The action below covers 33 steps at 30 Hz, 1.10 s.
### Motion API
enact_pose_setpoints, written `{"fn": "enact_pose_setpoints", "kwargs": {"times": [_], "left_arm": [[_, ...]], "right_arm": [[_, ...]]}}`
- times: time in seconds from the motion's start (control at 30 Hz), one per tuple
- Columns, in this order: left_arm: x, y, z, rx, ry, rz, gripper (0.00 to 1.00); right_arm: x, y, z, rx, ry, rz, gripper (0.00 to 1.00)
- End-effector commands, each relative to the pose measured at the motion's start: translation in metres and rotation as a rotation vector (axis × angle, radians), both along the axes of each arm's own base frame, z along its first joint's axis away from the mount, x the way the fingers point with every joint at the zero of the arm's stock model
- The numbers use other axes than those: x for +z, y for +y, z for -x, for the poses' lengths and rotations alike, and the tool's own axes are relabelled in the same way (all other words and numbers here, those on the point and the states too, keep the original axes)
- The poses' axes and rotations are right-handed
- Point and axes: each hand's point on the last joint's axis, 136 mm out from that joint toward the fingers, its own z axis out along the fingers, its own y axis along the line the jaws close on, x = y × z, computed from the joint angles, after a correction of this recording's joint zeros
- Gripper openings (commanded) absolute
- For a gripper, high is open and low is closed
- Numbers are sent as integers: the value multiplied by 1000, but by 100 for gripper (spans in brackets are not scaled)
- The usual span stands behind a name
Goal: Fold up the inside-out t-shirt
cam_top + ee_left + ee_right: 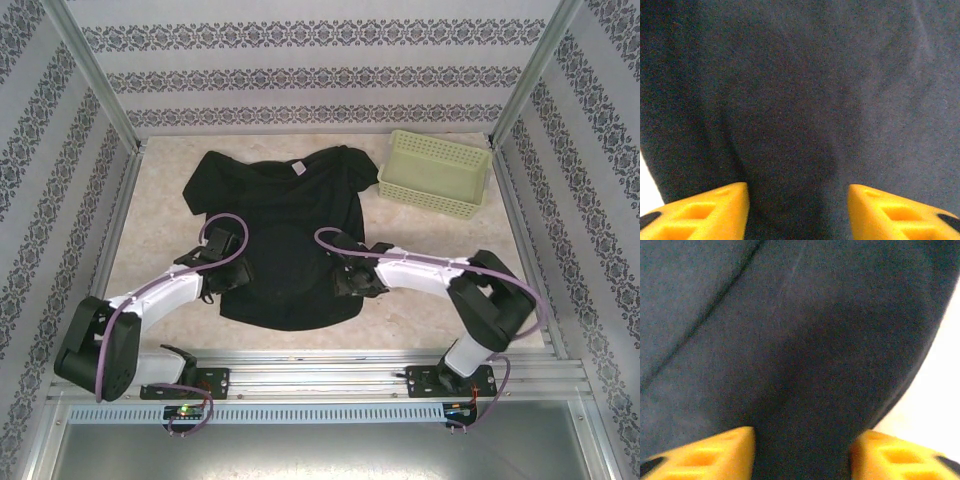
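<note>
The inside-out t-shirt (pixel 285 205) lies spread on the table, black, collar to the far side, with a small white tag (pixel 297 168) at the neck. My left gripper (pixel 222 272) presses down on its near left part. My right gripper (pixel 352 278) presses on its near right part. In the left wrist view the black fabric (pixel 800 100) runs between the yellow fingers (pixel 715 212), and my left gripper (pixel 798 202) stands open around a low ridge of cloth. The right gripper (pixel 802 447) is likewise open over the cloth (pixel 790 340), near the shirt's right edge.
A pale green perforated basket (pixel 435 172) stands at the back right, just beside the shirt's right sleeve. Patterned walls and metal posts enclose the table (pixel 150 230). Bare tabletop (pixel 940 390) shows to the right of the shirt's hem.
</note>
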Motion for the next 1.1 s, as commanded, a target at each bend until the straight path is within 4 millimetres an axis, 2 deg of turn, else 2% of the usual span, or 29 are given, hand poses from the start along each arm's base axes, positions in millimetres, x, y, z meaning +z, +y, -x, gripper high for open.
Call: {"fn": "enact_pose_setpoints", "kwargs": {"times": [0.0,0.07,0.2,0.27,0.33,0.4,0.47,0.63,0.7,0.8,0.97,1.07], "left_arm": [[10,-21,-26,-69,-39,61,47],[15,-28,-41,-91,-46,75,43],[22,-27,-64,-86,-49,108,41],[32,-21,-66,-88,-60,71,43],[44,-14,-61,-94,-82,16,51],[58,-6,-48,-115,-101,-53,59],[72,-5,-33,-146,-127,-102,62],[87,-9,-1,-187,-186,-107,65],[87,-17,5,-214,-202,-80,65],[77,-31,13,-265,-189,-68,65],[60,-51,18,-320,-163,-38,65],[53,-55,21,-327,-153,-40,65]], "right_arm": [[14,12,-34,1,-78,4,35],[19,12,-53,3,-94,-4,27],[33,-1,-86,-24,-117,6,26],[44,-7,-91,-25,-135,18,32],[57,-13,-88,-11,-162,34,47],[63,-17,-76,8,-169,39,54],[66,-20,-57,25,-168,36,56],[52,-8,0,64,-115,-11,57],[45,-4,16,60,-92,-16,57],[34,10,40,82,-72,-29,57],[16,27,56,95,-39,-25,57],[0,31,61,88,-15,-5,57]]}}
